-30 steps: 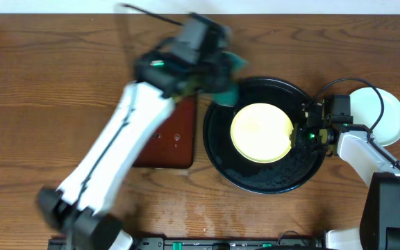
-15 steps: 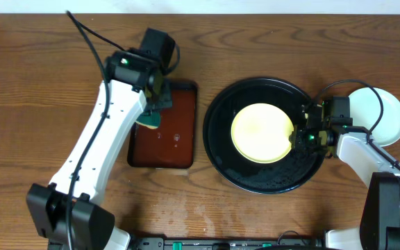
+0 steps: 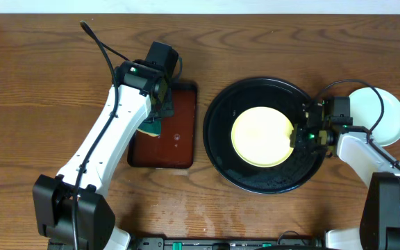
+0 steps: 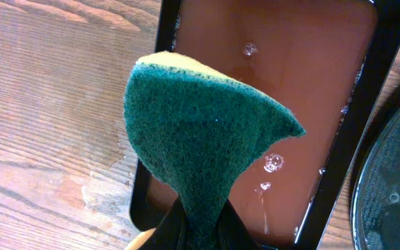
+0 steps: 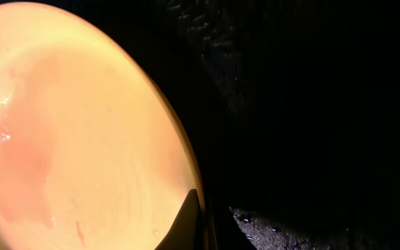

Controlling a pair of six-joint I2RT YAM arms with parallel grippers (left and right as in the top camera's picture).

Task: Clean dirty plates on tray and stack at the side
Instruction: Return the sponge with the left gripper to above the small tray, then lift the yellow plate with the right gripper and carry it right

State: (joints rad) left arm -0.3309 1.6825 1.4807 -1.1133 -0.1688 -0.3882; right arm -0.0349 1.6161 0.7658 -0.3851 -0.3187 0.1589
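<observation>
- Cleaning is judged to be the step in hand: the yellow plate is lying in the middle of the black tray, and its right rim is being pinched by the right claw, whose jaws are clamped on it.
- The sponge is being gripped in the closed left claw over the wet brown tray, left of the black tray.
- Next, the plate is probably being lifted from the black tray by the right claw, while the sponge stays at the brown tray; pale plates are sitting just right of the black tray.
- A second ago the sponge was being swept past the black tray's upper-left rim; now it is being held at the brown tray, and the plate is lying unchanged.
</observation>
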